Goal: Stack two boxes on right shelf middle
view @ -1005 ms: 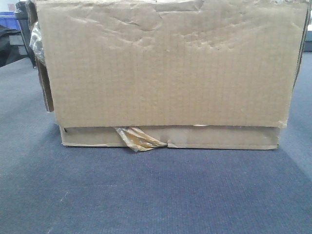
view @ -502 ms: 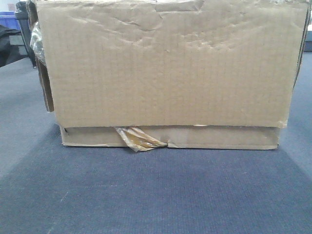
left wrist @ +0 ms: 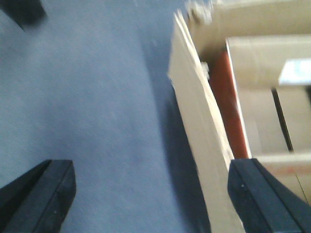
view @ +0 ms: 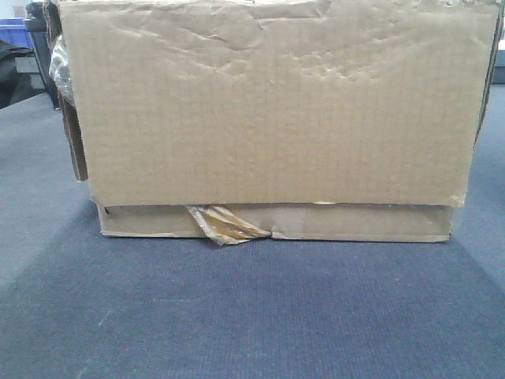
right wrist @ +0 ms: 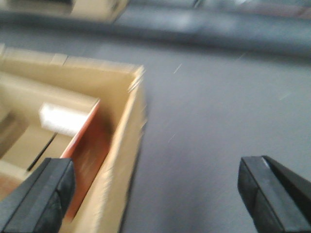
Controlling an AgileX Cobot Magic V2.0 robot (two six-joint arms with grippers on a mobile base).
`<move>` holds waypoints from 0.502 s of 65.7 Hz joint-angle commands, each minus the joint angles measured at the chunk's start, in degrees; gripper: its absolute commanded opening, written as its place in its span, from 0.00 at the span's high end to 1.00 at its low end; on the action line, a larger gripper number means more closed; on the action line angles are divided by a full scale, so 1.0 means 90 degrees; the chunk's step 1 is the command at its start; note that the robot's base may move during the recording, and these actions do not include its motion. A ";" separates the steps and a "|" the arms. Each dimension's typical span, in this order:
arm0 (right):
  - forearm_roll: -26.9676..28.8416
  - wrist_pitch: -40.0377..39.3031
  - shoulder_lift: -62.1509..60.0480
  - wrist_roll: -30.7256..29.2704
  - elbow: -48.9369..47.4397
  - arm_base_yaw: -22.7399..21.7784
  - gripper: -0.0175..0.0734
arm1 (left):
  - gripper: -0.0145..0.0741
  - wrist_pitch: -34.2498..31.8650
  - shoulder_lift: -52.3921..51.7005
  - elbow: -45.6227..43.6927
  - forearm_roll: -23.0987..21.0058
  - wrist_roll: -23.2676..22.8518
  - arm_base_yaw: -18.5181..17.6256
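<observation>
In the front view a creased cardboard flap is folded down over the front of an open box [view: 355, 223], whose crumpled yellowish tape scrap [view: 225, 225] hangs at its front. The box rests on blue-grey carpet [view: 252, 316]. My left gripper [left wrist: 150, 184] is open, its fingers either side of the box's left wall [left wrist: 199, 121]. My right gripper [right wrist: 155, 182] is open too, straddling the box's right wall [right wrist: 121, 160]. A red-brown panel [left wrist: 226, 97] and inner cardboard show inside the open box. The shelf is out of view.
A blue bin [view: 12, 31] and dark objects [view: 39, 47] stand far back left. Carpet runs out to both sides of the box. A blurred cardboard item [right wrist: 92, 7] and a dark strip lie far off in the right wrist view.
</observation>
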 commanded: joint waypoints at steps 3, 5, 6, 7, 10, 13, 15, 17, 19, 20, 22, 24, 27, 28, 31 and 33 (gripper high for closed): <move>0.0010 0.0708 0.0821 -0.0034 -0.0575 0.0345 0.18 | 0.24 -0.0041 -0.0069 0.0411 -0.0169 0.0047 0.0006; 0.0010 0.0777 0.1042 -0.0034 -0.0656 0.0418 0.18 | 0.24 -0.0041 -0.0069 0.0542 -0.0181 0.0047 0.0006; 0.0010 0.0774 0.1165 -0.0034 -0.0680 0.0447 0.18 | 0.24 -0.0041 -0.0069 0.0616 -0.0197 0.0047 0.0006; 0.0010 0.0780 0.1246 -0.0034 -0.0705 0.0476 0.18 | 0.24 -0.0041 -0.0069 0.0661 -0.0198 0.0047 0.0006; 0.0010 0.0780 0.1474 -0.0034 -0.0728 0.0547 0.18 | 0.24 -0.0041 -0.0069 0.0779 -0.0293 0.0047 0.0006; 0.0010 0.0780 0.1732 -0.0034 -0.0753 0.0578 0.18 | 0.24 -0.0041 -0.0041 0.0887 -0.0428 0.0047 0.0006; 0.0019 0.0780 0.1903 -0.0034 -0.0753 0.0579 0.18 | 0.24 -0.0041 -0.0017 0.0942 -0.0510 0.0047 0.0006; 0.0019 0.0808 0.2030 -0.0034 -0.0753 0.0579 0.18 | 0.24 -0.0041 0.0013 0.0975 -0.0590 0.0047 0.0006; 0.0019 0.0839 0.2150 -0.0034 -0.0753 0.0579 0.18 | 0.24 -0.0041 0.0032 0.1005 -0.0676 0.0047 0.0006; 0.0019 0.0849 0.2204 -0.0034 -0.0753 0.0579 0.18 | 0.24 -0.0041 0.0050 0.1022 -0.0688 0.0047 0.0006; 0.0019 0.0867 0.2337 -0.0034 -0.0753 0.0579 0.18 | 0.24 -0.0041 0.0088 0.1035 -0.0743 0.0047 0.0006; 0.0019 0.0883 0.2406 -0.0034 -0.0753 0.0579 0.18 | 0.24 -0.0041 0.0143 0.1035 -0.0779 0.0047 0.0006; 0.0019 0.0883 0.2546 -0.0034 -0.0753 0.0579 0.18 | 0.24 -0.0041 0.0218 0.1035 -0.0812 0.0047 -0.0026; 0.0019 0.0883 0.2578 -0.0034 -0.0753 0.0579 0.18 | 0.24 -0.0041 0.0232 0.1035 -0.0810 0.0047 -0.0039; 0.0019 0.0883 0.2669 -0.0034 -0.0753 0.0579 0.18 | 0.24 -0.0041 0.0308 0.1035 -0.0824 0.0047 -0.0102; 0.0019 0.0883 0.2723 -0.0034 -0.0753 0.0579 0.18 | 0.24 -0.0041 0.0357 0.1035 -0.0824 0.0047 -0.0161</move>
